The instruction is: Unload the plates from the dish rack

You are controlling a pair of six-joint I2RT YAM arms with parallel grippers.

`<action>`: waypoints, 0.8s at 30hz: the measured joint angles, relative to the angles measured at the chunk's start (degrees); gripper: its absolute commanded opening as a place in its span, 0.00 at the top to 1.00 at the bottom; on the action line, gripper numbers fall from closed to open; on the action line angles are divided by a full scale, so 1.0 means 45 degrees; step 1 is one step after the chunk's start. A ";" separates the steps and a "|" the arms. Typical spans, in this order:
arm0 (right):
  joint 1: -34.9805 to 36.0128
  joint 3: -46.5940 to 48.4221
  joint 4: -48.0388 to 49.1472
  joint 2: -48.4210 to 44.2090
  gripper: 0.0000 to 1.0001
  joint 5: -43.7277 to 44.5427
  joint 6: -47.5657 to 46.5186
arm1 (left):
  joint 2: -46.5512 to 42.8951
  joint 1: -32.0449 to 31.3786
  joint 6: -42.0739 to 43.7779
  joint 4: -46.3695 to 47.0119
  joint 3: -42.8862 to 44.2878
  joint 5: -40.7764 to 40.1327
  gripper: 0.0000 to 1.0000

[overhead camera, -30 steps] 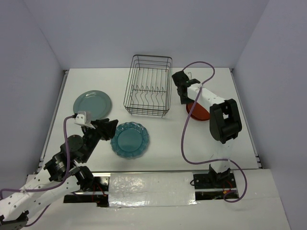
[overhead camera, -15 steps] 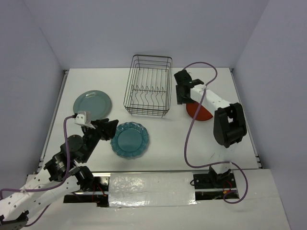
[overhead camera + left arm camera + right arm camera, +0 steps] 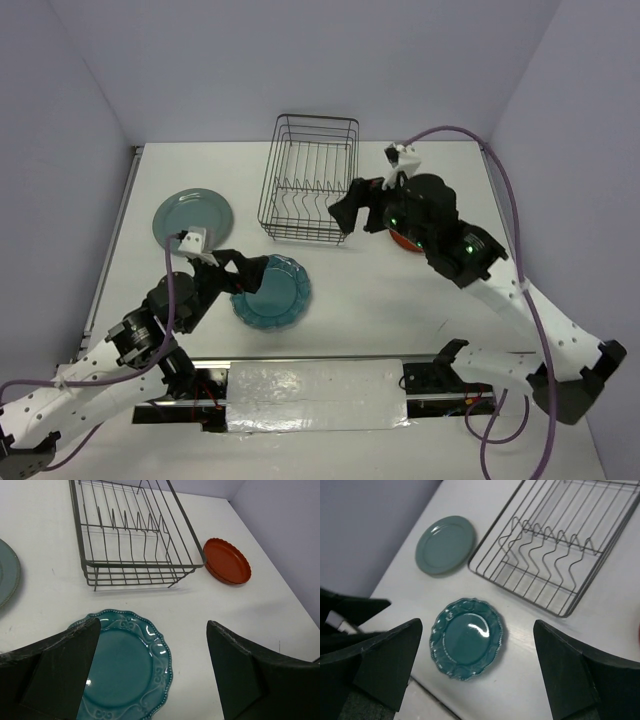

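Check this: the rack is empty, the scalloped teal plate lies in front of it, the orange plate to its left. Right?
No. The orange plate lies to the right of the rack, not the left, as the left wrist view shows. The rest holds.

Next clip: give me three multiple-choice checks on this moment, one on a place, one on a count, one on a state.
1. The scalloped teal-blue round plate lies:
A) in the dark wire dish rack
B) flat on the white table, on the arms' side of the rack
C) overhanging the table's edge

2. Plates in the rack:
A) none
B) one
C) two

3. The left gripper has its jaws:
A) shut on a plate
B) open and empty
C) shut on a rack wire

Answers: 1 B, the top view shows it nearer the arms; 2 A, only bare prongs show; 3 B, its wrist view shows the jaws wide apart.
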 measured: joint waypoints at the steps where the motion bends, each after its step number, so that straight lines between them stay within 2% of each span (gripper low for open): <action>1: 0.0063 -0.0753 0.0549 -0.0665 0.00 -0.0350 0.0204 | 0.0078 0.0000 0.0005 0.0019 0.0015 0.0058 0.01; 6: 0.0529 -0.3594 0.1700 -0.3016 0.00 -0.1447 0.0646 | 0.0107 -0.0005 0.0228 0.0087 0.0019 0.0155 0.00; 11: 0.0617 -0.5523 0.2205 -0.4503 0.00 -0.1433 0.0597 | -0.0267 -0.0010 0.0296 0.0321 0.0019 0.0291 0.00; 19: 0.0617 -0.7650 0.3847 -0.7155 0.00 -0.1428 0.0763 | -0.0442 -0.0010 0.0379 0.0578 0.0019 0.0656 0.01; 24: 0.0617 -0.7689 0.4381 -0.7344 0.00 -0.1481 0.0787 | -0.0432 -0.0010 0.0588 0.0903 0.0019 0.0913 0.01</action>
